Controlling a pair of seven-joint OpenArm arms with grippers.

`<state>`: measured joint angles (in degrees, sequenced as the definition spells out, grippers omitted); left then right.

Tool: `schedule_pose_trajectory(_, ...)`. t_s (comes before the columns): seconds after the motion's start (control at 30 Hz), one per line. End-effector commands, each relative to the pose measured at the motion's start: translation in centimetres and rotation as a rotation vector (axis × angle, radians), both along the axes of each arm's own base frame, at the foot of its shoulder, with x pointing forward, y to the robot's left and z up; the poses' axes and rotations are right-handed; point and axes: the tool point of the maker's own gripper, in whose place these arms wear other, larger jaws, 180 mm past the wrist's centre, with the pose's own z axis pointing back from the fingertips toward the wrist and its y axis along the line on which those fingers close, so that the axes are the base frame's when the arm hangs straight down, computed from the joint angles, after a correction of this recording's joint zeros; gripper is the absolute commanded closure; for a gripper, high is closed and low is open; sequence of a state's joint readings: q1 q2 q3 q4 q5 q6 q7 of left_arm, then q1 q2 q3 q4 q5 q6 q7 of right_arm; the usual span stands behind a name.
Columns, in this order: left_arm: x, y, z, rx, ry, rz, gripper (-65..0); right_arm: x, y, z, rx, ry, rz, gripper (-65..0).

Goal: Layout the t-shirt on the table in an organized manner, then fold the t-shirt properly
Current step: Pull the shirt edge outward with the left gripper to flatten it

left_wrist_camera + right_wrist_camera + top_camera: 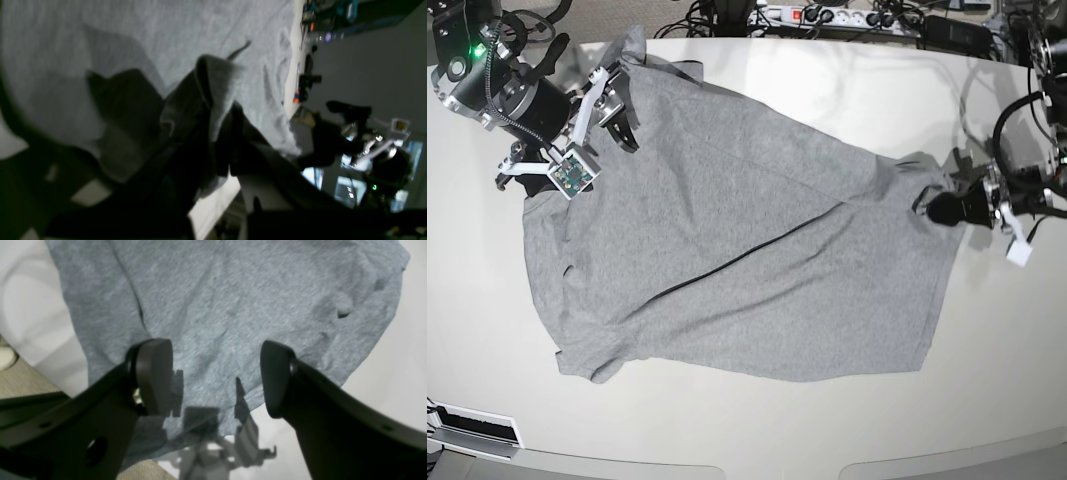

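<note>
**Observer:** Where is the t-shirt right now?

**Robot:** The t-shirt (737, 260) lies spread across the middle of the surface (827, 430), plain grey side up, with no lettering showing. It is mostly flat. A long dark crease runs diagonally across its middle, and one sleeve sticks out at the corner of the shirt nearest the camera.

**Observer:** And your grippers?

**Robot:** My left gripper (939, 210) is pressed together on a bunched bit of the t-shirt's edge. My left wrist camera shows the cloth gathered into a dark fold right in front of it. My right gripper (217, 376) is spread wide and holds nothing. It hangs over the opposite end of the t-shirt, and I can see flat grey cloth between its pads (155, 376).

**Observer:** So which step is this?

**Robot:** I judge it is the layout step, not the folding. The shirt is open but not squared: it sits at a slant on the surface, and that crease suggests a layer tucked under or doubled over.

**Observer:** What does the next move need?

**Robot:** I think my right gripper should come down and pinch the edge of the t-shirt below it. With both ends held, I could pull gently apart to draw the crease out. I would keep the pull low and even, because a lopsided tug could drag the whole shirt sideways instead of flattening it.
</note>
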<state>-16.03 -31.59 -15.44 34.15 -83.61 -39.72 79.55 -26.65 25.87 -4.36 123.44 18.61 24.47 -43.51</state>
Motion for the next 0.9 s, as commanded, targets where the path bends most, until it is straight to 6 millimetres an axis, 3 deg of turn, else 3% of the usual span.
schedule_pose_trajectory(0.0, 0.4, 1.2, 1.0, 0.016, -0.028, 0.006, 0.0, 0.4, 0.2, 0.9, 0.017, -0.034, 0.005, -43.0)
schedule_pose_trajectory(0.27, -3.3, 3.6, -0.4, 0.068, 0.057, 0.015, 0.0, 0.4, 0.2, 0.9, 0.019, -0.034, 0.005, -43.0)
schedule_pose_trajectory(0.5, -3.5, 5.9, 0.4, 0.118, 0.060, 0.024, 0.0, 0.4, 0.2, 0.9, 0.020, -0.034, 0.005, -43.0)
schedule_pose_trajectory(0.73, -3.3, 5.8, 0.3, 0.113, 0.053, 0.032, 0.0, 0.4, 0.2, 0.9, 0.019, -0.034, 0.005, -43.0)
schedule_pose_trajectory(0.8, -3.3, 5.9, 0.4, 0.116, 0.053, 0.033, -8.0, 0.4, 0.2, 0.9, 0.019, -0.034, 0.005, -43.0)
schedule_pose_trajectory(0.87, -3.3, 6.2, 0.5, 0.122, 0.052, 0.034, -22.6, 0.4, 0.2, 0.9, 0.020, -0.034, 0.005, -43.0)
